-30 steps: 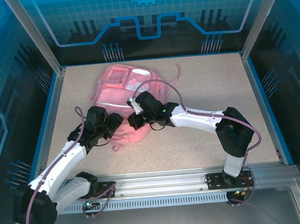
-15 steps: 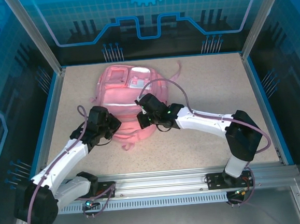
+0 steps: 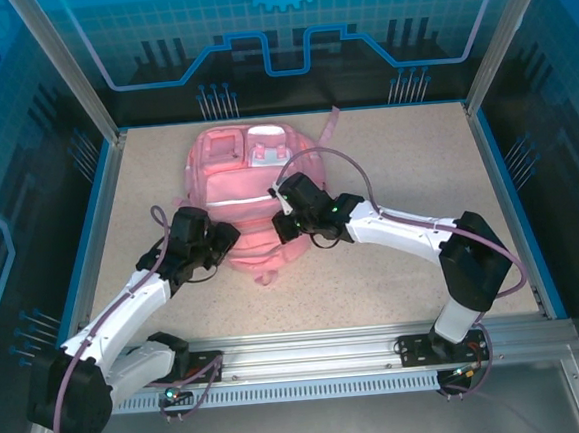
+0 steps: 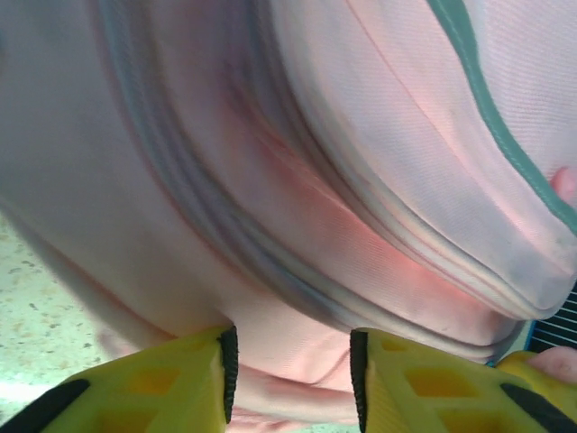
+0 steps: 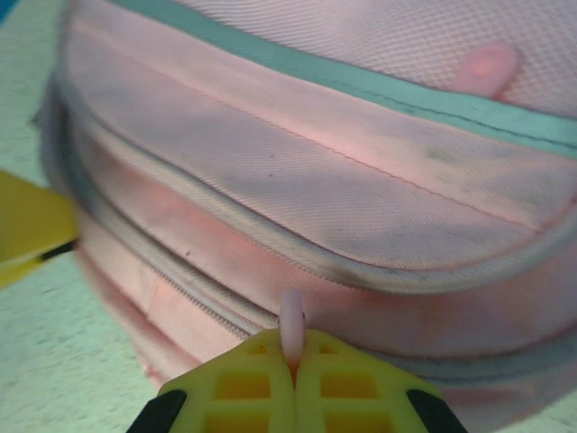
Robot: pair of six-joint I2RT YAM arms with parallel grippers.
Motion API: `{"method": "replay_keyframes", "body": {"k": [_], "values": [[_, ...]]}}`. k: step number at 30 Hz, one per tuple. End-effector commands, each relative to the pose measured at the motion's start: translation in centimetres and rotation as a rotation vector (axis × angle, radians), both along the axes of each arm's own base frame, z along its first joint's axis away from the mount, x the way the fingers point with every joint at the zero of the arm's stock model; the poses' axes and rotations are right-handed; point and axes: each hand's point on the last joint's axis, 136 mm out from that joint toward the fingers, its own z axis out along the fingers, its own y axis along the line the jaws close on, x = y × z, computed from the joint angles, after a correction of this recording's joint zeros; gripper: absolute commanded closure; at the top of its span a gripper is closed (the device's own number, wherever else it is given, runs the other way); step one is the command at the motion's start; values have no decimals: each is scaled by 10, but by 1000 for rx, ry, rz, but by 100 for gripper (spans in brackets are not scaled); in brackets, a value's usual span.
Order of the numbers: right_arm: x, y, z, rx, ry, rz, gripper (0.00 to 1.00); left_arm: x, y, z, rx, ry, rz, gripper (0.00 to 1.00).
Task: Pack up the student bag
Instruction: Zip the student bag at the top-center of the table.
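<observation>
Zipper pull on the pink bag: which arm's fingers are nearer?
Right. The right fingers are shut on the zipper pull; the left fingers stand open against the student bag's near-left edge, apart from the pull.

Student bag [image 3: 237, 206]: matt pink woven cloth; zip pull [image 5: 291, 316] smooth. Worktop [image 3: 406, 167]: matt, speckled. Right gripper [image 5: 293, 350]: yellow moulded plastic.

No legible text or number, even on the student bag [image 3: 232, 191].
</observation>
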Motion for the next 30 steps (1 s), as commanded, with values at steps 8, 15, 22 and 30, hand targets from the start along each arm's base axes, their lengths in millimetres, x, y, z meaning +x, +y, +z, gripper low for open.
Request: {"method": "replay_keyframes", "body": {"k": [8, 15, 22, 30], "values": [[-37, 64, 34, 219, 35, 244, 100, 7, -9, 4, -119, -24, 37, 54], [-45, 71, 35, 221, 33, 270, 100, 12, -11, -4, -134, -2, 53, 68], [-13, 14, 8, -31, -72, 6, 100, 7, 4, -4, -47, -8, 76, 100], [22, -82, -11, -238, -128, -335, 100, -2, 11, -2, -3, -4, 67, 100]]}}
